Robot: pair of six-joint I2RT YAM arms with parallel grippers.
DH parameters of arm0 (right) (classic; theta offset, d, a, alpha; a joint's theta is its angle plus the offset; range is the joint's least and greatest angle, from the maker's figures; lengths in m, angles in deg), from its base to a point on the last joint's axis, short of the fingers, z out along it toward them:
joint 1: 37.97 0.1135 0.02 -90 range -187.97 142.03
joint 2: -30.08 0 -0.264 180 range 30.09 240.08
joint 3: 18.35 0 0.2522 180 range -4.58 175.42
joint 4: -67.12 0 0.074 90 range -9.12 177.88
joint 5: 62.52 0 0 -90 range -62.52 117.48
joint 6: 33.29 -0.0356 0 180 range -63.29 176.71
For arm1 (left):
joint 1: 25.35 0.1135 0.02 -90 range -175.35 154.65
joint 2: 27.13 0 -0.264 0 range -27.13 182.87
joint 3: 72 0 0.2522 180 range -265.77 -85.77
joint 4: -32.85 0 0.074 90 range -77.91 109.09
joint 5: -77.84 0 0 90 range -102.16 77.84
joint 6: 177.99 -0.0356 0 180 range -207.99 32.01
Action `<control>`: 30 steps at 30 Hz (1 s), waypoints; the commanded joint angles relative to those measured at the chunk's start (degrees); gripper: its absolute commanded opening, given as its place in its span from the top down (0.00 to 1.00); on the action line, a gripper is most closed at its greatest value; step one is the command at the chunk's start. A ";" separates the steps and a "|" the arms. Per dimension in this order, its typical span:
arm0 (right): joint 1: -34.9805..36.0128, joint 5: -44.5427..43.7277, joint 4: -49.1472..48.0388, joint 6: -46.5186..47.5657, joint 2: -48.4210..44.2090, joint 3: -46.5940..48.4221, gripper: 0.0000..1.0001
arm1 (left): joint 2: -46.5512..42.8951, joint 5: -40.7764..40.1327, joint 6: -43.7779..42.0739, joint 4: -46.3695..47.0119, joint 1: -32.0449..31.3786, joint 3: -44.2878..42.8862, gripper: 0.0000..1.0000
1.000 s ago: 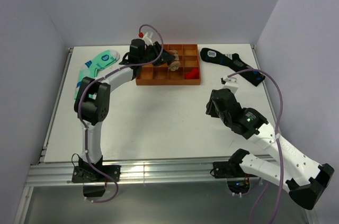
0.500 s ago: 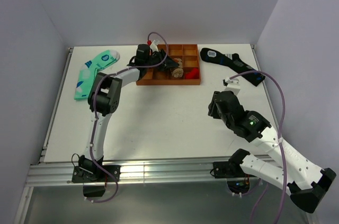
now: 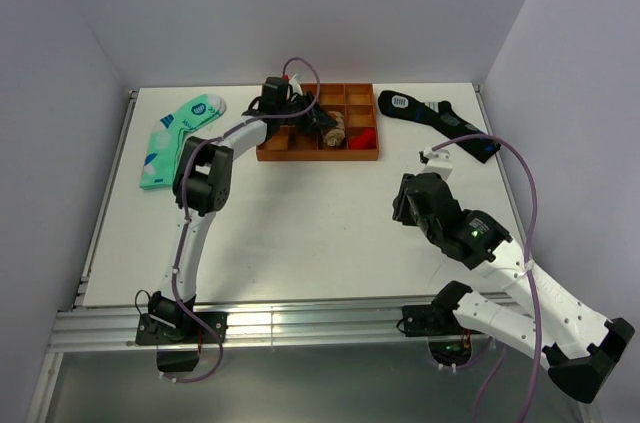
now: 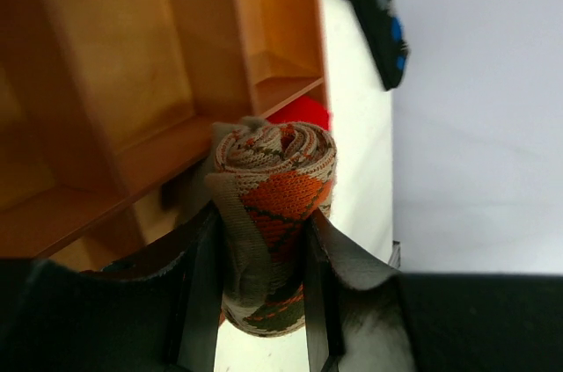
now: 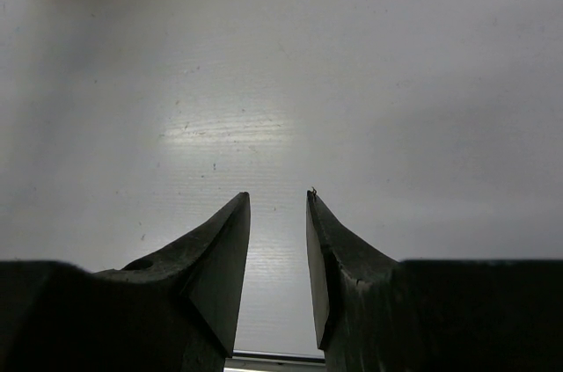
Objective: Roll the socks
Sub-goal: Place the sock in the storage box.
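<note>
The sock (image 4: 277, 205), tan-brown knit with orange-red diamonds, is wound into a tight roll. My left gripper (image 4: 264, 214) is shut on it, one finger on each side of the roll. In the top view the roll (image 3: 336, 129) hangs over the middle compartments of the orange tray (image 3: 320, 155), with the left gripper (image 3: 322, 123) reaching in from the left. My right gripper (image 5: 277, 200) is open with nothing between its fingers. It hovers over bare white table, right of centre (image 3: 402, 201), well apart from the sock.
The orange tray (image 4: 114, 82) is split into several compartments, and a red item (image 3: 365, 135) lies in a right-hand one. A mint-green sock (image 3: 175, 133) lies at the back left and a black sock with blue marks (image 3: 435, 115) at the back right.
My left gripper has lowered the rolled sock over the tray's middle. The right arm shifted slightly early on.
</note>
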 commanded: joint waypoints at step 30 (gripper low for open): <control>-0.46 1.02 -1.98 1.44 1.43 -0.84 0.62 | -0.56 -6.89 -12.65 -20.32 -1.36 -4.69 1.00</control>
